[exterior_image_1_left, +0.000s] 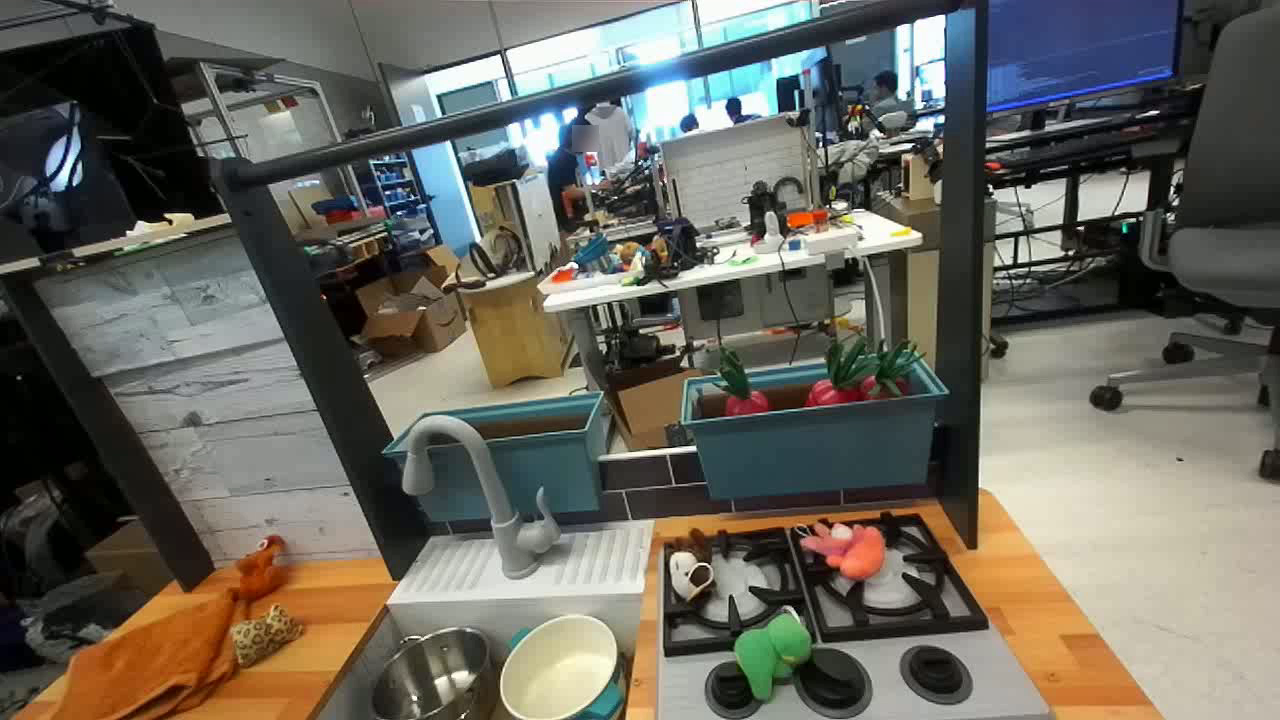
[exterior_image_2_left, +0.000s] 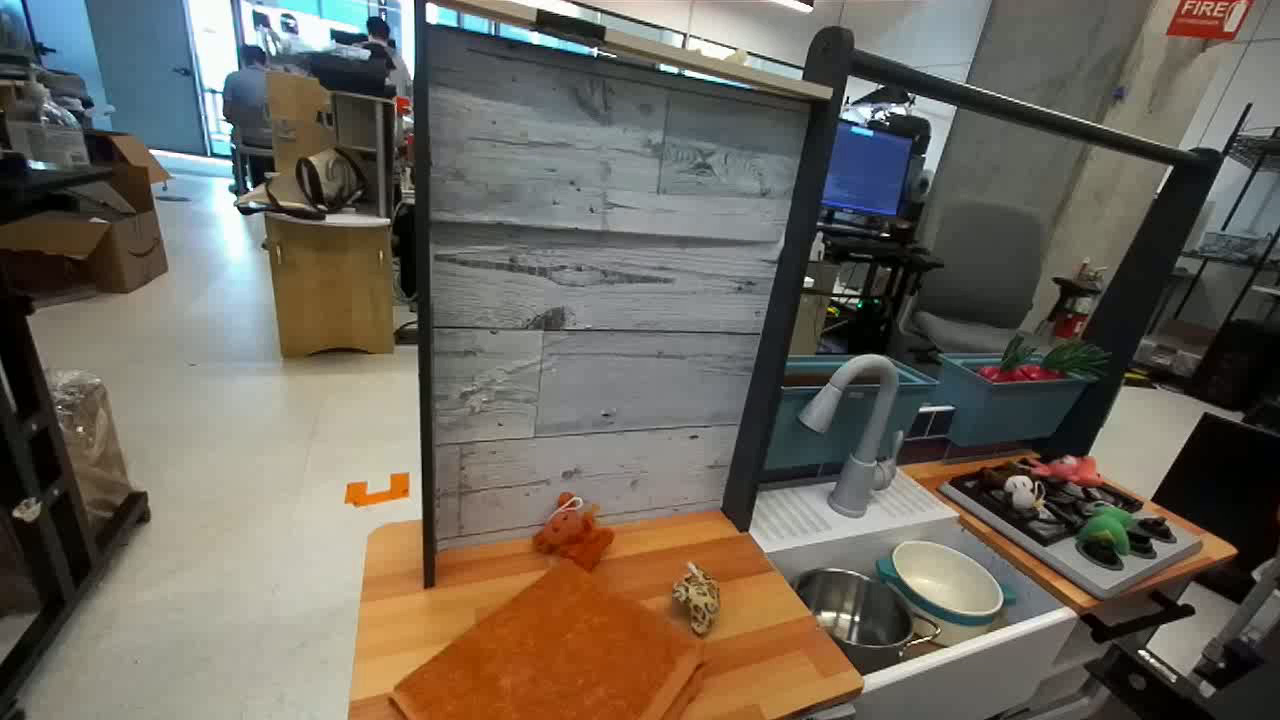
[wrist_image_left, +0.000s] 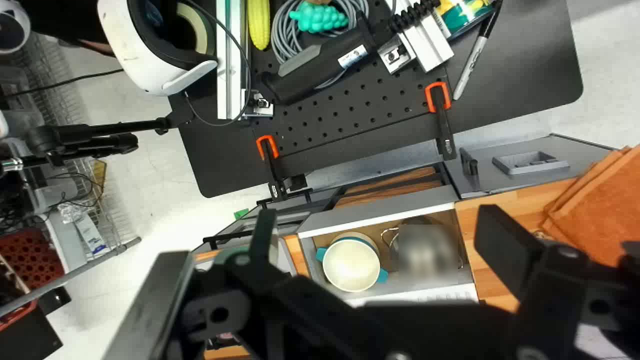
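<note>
In the wrist view, the gripper (wrist_image_left: 376, 218) is seen with its two fingers spread widely apart. Between them, farther off, a white pot (wrist_image_left: 351, 265) with teal handles and a steel pot (wrist_image_left: 430, 245), partly blurred here, are shown standing in the sink (wrist_image_left: 400, 215).

In an exterior view, both pots are seen just beside each other, with the grey faucet (exterior_image_1_left: 503, 505) behind them. A coral toy (exterior_image_1_left: 858, 552) and a brown-and-white toy (exterior_image_1_left: 688, 575) are laid at the back of the stove (exterior_image_1_left: 885, 655), a green toy (exterior_image_1_left: 772, 652) at its front.

In an exterior view, an orange cloth (exterior_image_2_left: 560, 650) is shown lying on the wooden counter (exterior_image_2_left: 775, 640), with a leopard-patterned toy (exterior_image_2_left: 697, 600) placed just beside it and an orange toy (exterior_image_2_left: 573, 538) by its far corner.
</note>
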